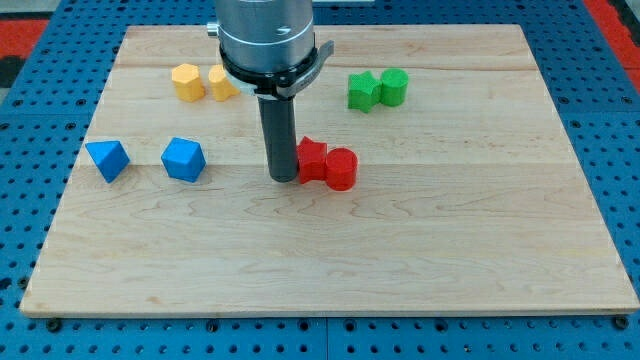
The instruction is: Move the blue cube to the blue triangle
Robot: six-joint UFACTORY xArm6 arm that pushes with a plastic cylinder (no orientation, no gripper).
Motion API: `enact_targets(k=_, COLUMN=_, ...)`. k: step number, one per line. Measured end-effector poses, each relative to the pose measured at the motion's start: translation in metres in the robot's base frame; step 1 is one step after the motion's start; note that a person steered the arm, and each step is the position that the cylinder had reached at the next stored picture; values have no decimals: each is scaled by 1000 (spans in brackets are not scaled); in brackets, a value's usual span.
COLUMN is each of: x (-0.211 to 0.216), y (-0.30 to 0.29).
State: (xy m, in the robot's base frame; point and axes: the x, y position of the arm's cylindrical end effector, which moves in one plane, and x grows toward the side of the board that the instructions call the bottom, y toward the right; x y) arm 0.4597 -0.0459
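Observation:
The blue cube (183,159) lies on the wooden board (330,270) at the view's left. The blue triangle (107,159) lies just left of it, a short gap apart. My tip (282,178) rests on the board near the middle, to the right of the blue cube and well apart from it. It stands right beside the left edge of a red block (312,160).
A second red block, a cylinder (342,169), touches the first on its right. Two yellow blocks (187,82) (221,84) lie at the upper left, partly behind the arm. Two green blocks (362,92) (394,87) lie at the upper right.

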Motion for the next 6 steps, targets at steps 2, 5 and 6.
enact_targets(k=2, x=-25, y=-26)
enact_targets(k=5, x=-22, y=-78)
enact_targets(k=6, x=-22, y=-133)
